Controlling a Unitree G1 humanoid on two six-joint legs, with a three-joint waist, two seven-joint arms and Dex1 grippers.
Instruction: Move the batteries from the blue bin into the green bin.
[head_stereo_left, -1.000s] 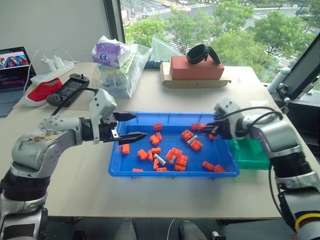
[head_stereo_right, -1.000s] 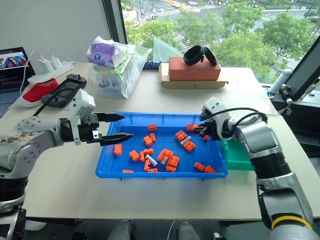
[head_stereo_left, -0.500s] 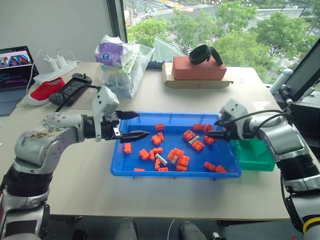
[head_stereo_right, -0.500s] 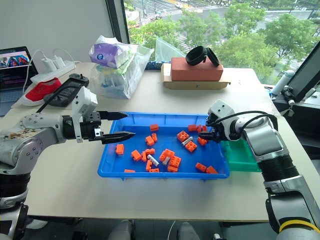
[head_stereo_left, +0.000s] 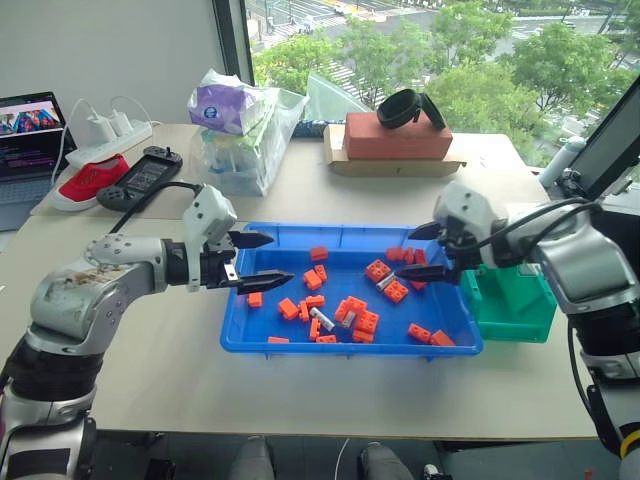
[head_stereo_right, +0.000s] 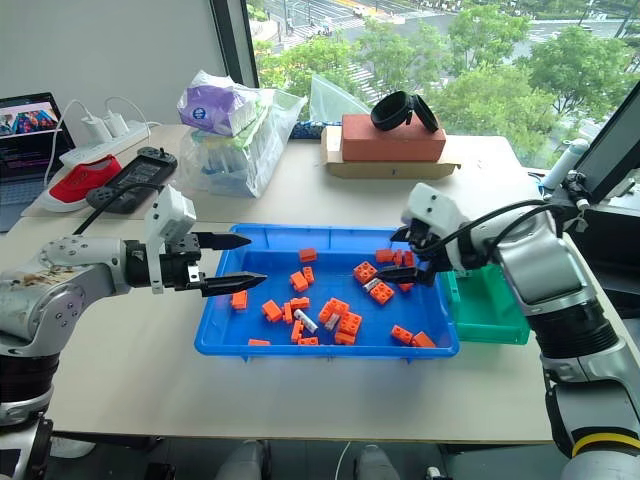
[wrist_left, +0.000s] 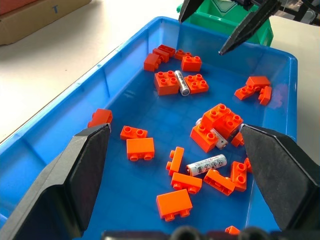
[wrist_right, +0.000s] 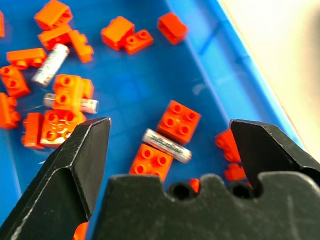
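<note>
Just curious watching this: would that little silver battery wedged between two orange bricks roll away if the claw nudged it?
Probably not far: the battery lies between two bricks that should block it. Being a smooth cylinder, it might slip from the fingers.

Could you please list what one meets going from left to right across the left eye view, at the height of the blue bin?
Left claw → blue bin holding orange bricks and batteries → right claw → green bin.
</note>
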